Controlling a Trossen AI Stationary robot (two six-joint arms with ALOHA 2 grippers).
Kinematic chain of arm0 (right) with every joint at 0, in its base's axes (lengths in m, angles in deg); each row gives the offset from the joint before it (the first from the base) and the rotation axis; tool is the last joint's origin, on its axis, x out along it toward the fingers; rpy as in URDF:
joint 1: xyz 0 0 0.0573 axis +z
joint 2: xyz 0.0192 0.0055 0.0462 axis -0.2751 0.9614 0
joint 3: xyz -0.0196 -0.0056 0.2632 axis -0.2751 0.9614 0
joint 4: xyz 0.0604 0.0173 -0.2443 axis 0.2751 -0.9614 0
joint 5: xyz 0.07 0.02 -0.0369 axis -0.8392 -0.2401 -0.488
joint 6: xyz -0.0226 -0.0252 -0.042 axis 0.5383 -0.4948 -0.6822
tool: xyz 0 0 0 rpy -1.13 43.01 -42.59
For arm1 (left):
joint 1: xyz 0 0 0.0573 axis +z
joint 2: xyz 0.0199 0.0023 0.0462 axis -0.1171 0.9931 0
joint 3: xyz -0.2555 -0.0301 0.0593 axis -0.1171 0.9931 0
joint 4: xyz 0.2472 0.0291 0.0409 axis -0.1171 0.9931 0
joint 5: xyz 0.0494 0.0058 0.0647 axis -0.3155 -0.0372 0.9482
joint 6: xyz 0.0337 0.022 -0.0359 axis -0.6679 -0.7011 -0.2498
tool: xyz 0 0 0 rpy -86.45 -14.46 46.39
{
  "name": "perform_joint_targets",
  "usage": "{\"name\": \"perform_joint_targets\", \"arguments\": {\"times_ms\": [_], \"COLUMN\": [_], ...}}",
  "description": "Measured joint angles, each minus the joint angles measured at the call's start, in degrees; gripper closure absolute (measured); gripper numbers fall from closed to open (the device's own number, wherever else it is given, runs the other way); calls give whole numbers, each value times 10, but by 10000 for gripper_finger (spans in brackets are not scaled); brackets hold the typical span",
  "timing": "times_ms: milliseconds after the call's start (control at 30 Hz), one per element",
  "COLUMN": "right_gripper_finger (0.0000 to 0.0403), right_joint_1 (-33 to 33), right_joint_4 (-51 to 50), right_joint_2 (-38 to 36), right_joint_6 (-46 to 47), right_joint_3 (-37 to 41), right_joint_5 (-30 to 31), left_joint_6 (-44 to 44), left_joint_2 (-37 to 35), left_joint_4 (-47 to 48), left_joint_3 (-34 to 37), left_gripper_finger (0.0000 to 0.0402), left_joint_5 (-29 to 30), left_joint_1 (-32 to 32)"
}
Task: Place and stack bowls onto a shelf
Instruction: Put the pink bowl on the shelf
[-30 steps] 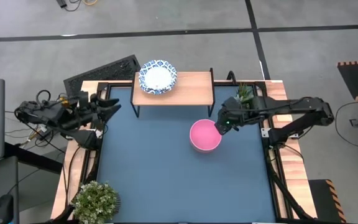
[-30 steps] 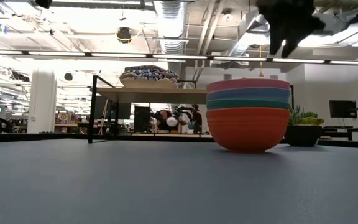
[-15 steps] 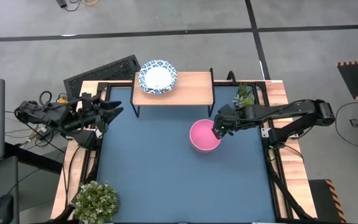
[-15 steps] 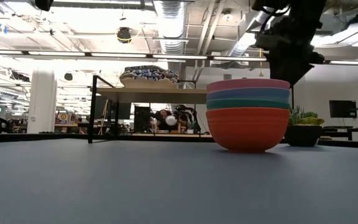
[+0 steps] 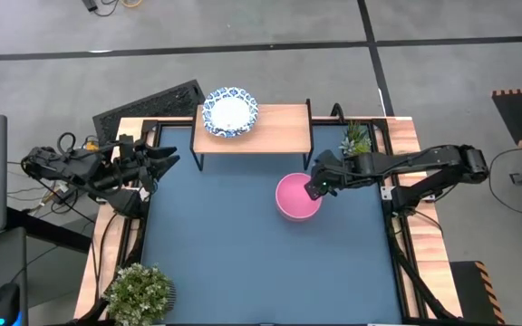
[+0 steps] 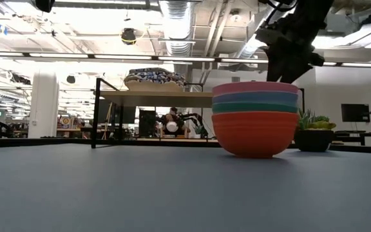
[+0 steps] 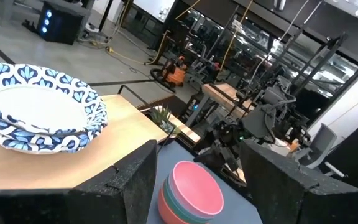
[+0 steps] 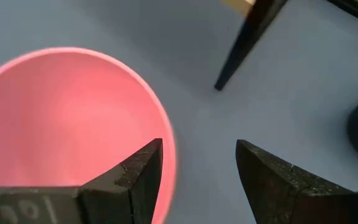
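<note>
A stack of several bowls [image 5: 295,197] sits on its red bottom bowl on the blue table, pink on top, then lavender-blue and green [image 6: 255,119]. My right gripper [image 5: 314,186] is open at the stack's right side. One finger is over the pink bowl's inside [image 8: 135,171] and the other is outside the bowl [image 8: 272,180]. Two white bowls with blue patterned rims [image 5: 230,111] are stacked on the left half of the wooden shelf [image 5: 275,131]. My left gripper [image 5: 159,163] waits open at the table's left edge. My right gripper comes from above, slanting in from the table's right, with its fingers on either side of the pink bowl's right rim [image 8: 169,146]. I cannot tell whether either finger touches the rim. The stack rests on the table.
A small potted plant [image 5: 355,138] stands just right of the shelf, close behind my right arm. A larger plant [image 5: 139,292] sits at the near left corner. The shelf's black leg [image 8: 247,37] is just beyond the stack. The shelf's right half [image 5: 284,122] is bare.
My right gripper has come down from above the stack and moved a little toward the table's left, so that its fingers now stand astride the pink bowl's right rim.
</note>
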Motion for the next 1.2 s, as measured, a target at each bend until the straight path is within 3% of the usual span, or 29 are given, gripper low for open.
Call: {"name": "perform_joint_targets", "arguments": {"times_ms": [167,433,700,1100,1200], "right_gripper_finger": [175,177,210,366,376], "right_joint_1": [9,10,10,-12,-26], "right_joint_4": [9,4,7,-6,-15], "right_joint_2": [5,21,60,27,19], "right_joint_6": [-8,-7,-15,-12,-17], "right_joint_3": [0,0,0,-11,-10], "right_joint_5": [-42,-44,-79,-91,-95], "left_joint_6": [-1,-5,-5,25,28], "left_joint_2": [0,0,0,-1,-1], "left_joint_4": [0,0,1,-1,-1], "left_joint_3": [0,0,0,0,0], "left_gripper_finger": [188,188,188,188,188], "left_joint_5": [1,1,-1,3,3], "left_joint_1": [0,0,0,0,0]}}
